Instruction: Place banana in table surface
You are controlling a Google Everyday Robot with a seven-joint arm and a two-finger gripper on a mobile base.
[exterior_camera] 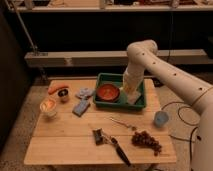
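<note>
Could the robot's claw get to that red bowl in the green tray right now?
Probably yes. The claw hangs high over the green tray, above and to the side of the red bowl, with nothing between them. It is shut, so it would have to open first.

Pale gripper over green tray with red bowl; light wooden table surface.
</note>
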